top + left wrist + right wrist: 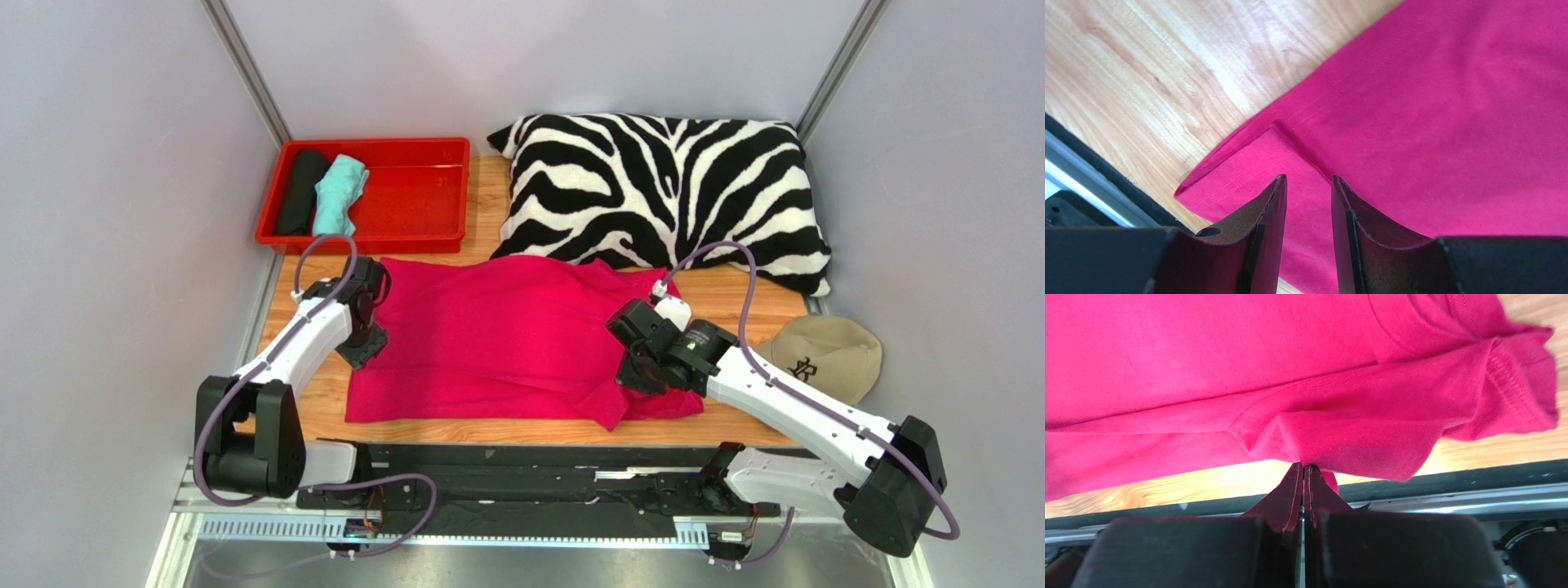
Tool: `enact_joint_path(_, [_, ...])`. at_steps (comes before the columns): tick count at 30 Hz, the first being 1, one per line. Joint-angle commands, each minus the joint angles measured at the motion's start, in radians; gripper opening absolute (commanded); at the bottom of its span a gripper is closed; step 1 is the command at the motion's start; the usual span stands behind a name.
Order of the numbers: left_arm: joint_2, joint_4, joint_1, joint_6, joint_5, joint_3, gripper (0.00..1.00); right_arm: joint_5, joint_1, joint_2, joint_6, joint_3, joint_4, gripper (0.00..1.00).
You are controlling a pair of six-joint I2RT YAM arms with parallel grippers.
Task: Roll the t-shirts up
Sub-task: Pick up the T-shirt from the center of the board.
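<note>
The hot-pink cotton t-shirt (503,337) lies spread on the wooden table (736,306). The right gripper (1303,467) is pinched tight on a fold at its near edge. The left gripper (1308,182), jaws narrowly apart, sits over the left hem. Black (301,190) and mint-green (340,194) cloth rolls lie in the red plastic tray (368,239). The beige cap's (828,355) dark emblem is too small to read.

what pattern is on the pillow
Black and white zebra stripes on the pillow, clearest in the top external view.
</note>
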Motion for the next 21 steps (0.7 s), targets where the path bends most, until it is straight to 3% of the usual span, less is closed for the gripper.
enact_joint_path(1, [0.055,-0.05,0.02,-0.06,-0.022,0.032,0.41,0.052,-0.008,0.006,-0.072,0.042,0.027,0.0])
enact_joint_path(21, [0.141,-0.06,0.021,-0.142,-0.032,0.036,0.42,0.034,-0.015,-0.013,-0.107,0.026,0.071,0.0])
